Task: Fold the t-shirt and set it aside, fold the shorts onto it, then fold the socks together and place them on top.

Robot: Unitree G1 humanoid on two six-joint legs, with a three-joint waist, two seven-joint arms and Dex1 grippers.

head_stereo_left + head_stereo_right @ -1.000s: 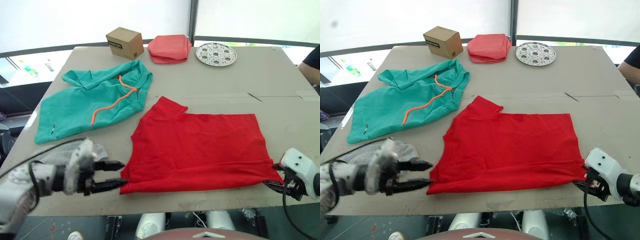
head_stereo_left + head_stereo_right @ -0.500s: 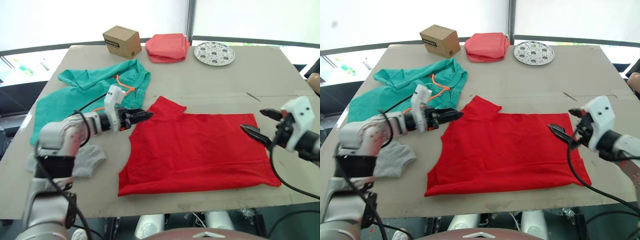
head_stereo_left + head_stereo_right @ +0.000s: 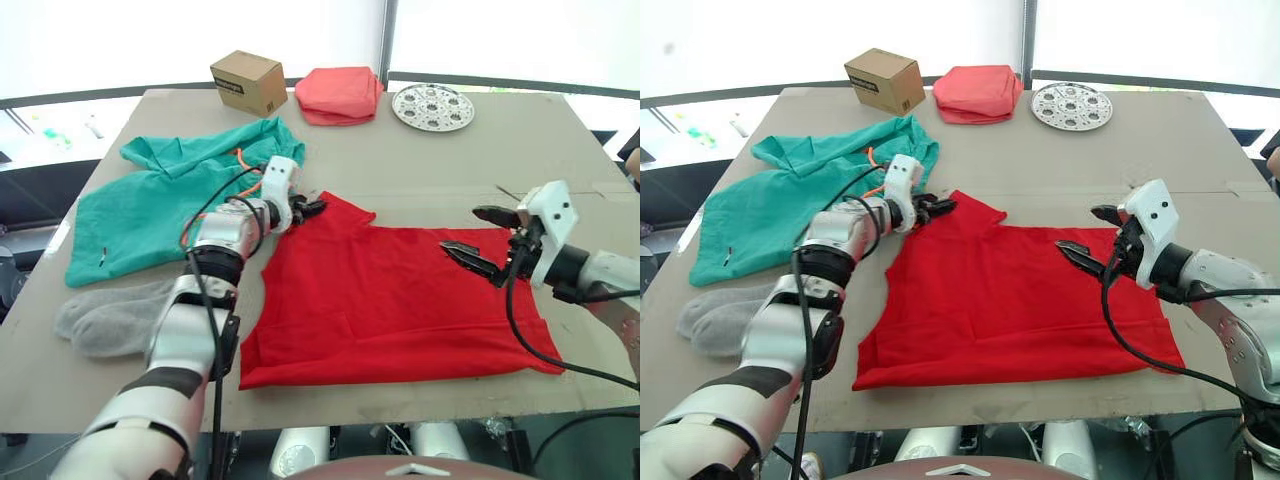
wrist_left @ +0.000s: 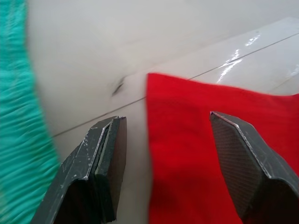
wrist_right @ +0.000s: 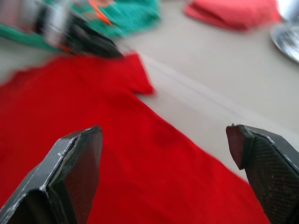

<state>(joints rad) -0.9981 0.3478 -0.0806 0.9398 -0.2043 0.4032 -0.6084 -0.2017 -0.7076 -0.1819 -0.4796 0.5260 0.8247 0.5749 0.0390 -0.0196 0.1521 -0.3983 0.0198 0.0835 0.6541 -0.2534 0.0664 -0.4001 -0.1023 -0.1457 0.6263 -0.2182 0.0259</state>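
Left hand (image 3: 312, 209), fingers spread, is hovering at the t-shirt (image 3: 400, 300) sleeve corner; right hand (image 3: 484, 243), also released, is hanging over its far edge. T-shirt is lying with its near side folded in, so folding is under way: both hands need to pinch cloth.

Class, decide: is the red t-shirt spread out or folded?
Partly folded. The t-shirt lies on the table with its near side folded over, sleeve sticking out.

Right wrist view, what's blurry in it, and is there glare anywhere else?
Right wrist view: the left gripper, shorts and pink cloth are smeared, the t-shirt soft. Left wrist view: white glare streaks the table. Head views: the background beyond the table is washed out bright.
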